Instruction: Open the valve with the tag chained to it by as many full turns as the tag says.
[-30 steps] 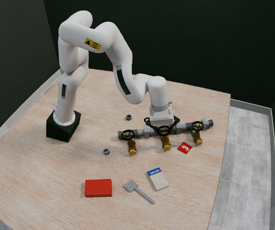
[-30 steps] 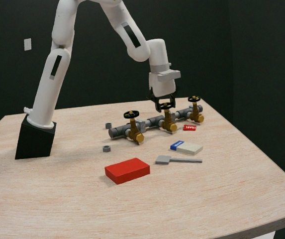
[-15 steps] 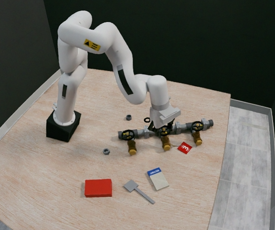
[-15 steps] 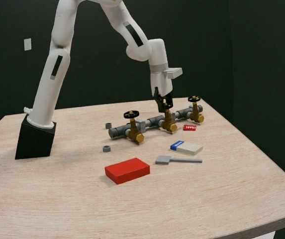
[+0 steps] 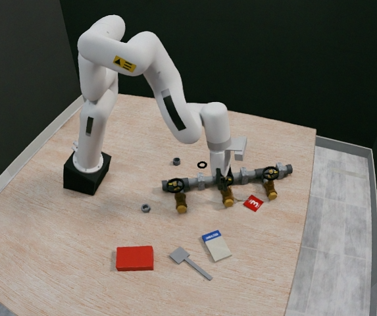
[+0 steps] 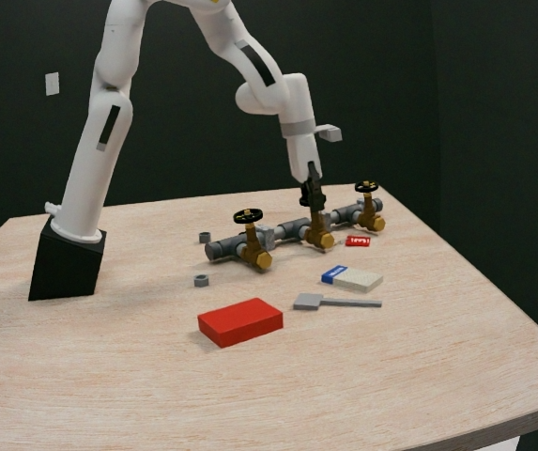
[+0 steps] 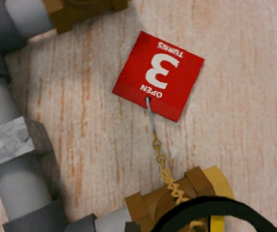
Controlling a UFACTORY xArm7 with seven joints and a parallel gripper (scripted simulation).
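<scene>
A grey pipe [image 5: 212,179] carries three brass valves with black handwheels: left [image 5: 175,185], middle [image 5: 224,180] and right [image 5: 270,173]. A red tag [image 5: 253,203] reading "OPEN 3 TURNS" lies on the table, chained to the middle valve; the wrist view shows the tag [image 7: 158,74] and its chain [image 7: 164,166] running to the brass body [image 7: 179,203]. My gripper [image 5: 224,176] stands straight down over the middle valve and is shut on its handwheel, which also shows in the exterior view [image 6: 313,197]. The wheel's black rim [image 7: 215,215] fills the wrist view's bottom edge.
A red block [image 5: 134,258], a grey paddle tool [image 5: 189,261] and a blue-and-cream booklet [image 5: 216,245] lie in front of the pipe. Two grey nuts [image 5: 145,208] [image 5: 176,161] and a black ring [image 5: 201,162] lie near the pipe. The table's right edge drops to a grey floor.
</scene>
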